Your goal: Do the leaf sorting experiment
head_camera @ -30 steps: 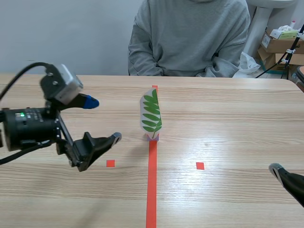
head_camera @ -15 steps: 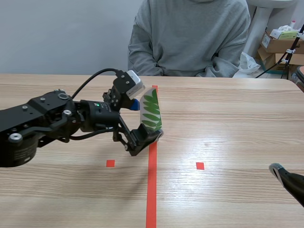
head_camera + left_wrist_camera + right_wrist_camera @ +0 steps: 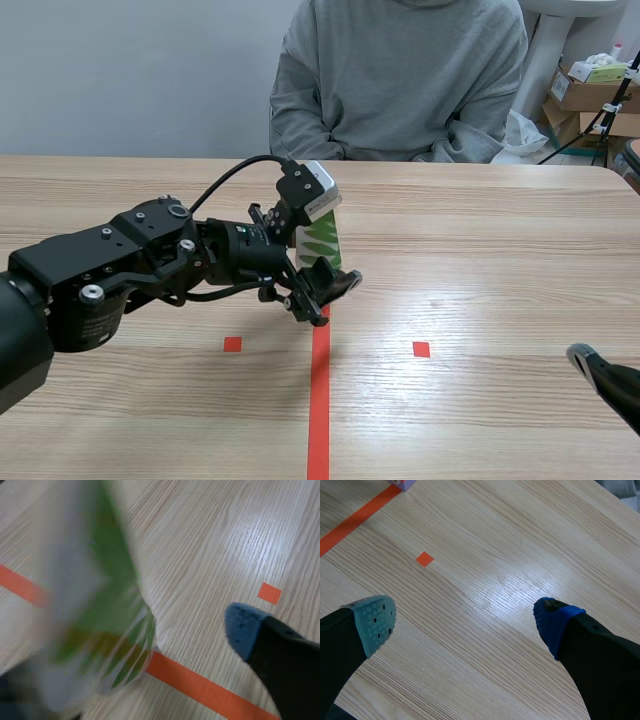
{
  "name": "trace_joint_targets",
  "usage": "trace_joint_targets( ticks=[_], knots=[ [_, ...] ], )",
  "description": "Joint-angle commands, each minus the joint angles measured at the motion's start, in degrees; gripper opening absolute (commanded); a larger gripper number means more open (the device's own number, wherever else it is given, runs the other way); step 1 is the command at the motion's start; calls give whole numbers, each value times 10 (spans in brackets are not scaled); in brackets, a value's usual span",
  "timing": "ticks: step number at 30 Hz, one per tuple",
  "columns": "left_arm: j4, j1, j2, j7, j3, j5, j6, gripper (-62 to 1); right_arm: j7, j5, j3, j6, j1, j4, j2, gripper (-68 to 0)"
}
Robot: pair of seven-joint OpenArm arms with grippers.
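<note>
A laminated white card with a green fern leaf [image 3: 324,236] stands upright in a small purple holder [image 3: 402,484] on the red centre tape line [image 3: 319,400]. My left gripper [image 3: 322,268] reaches in from the left and straddles the card. In the left wrist view the card [image 3: 95,610] is close and blurred between the fingers, with a gap to the blue-padded finger [image 3: 243,629]; the other finger is hidden behind the card. This gripper is half open and closing. My right gripper [image 3: 465,617] hovers open over bare table, far right of the card.
A person in a grey sweater [image 3: 400,80] sits across the table with arms down. Small orange squares [image 3: 232,344] [image 3: 421,349] mark each side of the centre line. Boxes [image 3: 590,90] stand off the table at the back right.
My left arm has swung from the table's left side to the centre, and its half-open, closing fingers now straddle the leaf card. The right arm has not moved.
</note>
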Motion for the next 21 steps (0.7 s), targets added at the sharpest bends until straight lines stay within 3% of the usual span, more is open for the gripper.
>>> trace_joint_targets(
  ticks=[1, 10, 15, 21],
  knots=[
    [13, -5, -5, -8, -3, -7, 1, -310, 7, 3, 1, 0, 7, 9, 0, -113],
    [13, -5, -5, -8, -3, -8, 10, -520, 7, 3, 1, 0, 7, 9, 0, -113],
    [13, -4, -5, -8, -3, -8, 11, -563, 7, 3, 1, 0, 7, 9, 0, -113],
    [13, -4, -5, -6, -3, -7, 11, -566, 7, 3, 1, 0, 7, 9, 0, -113]
  ],
)
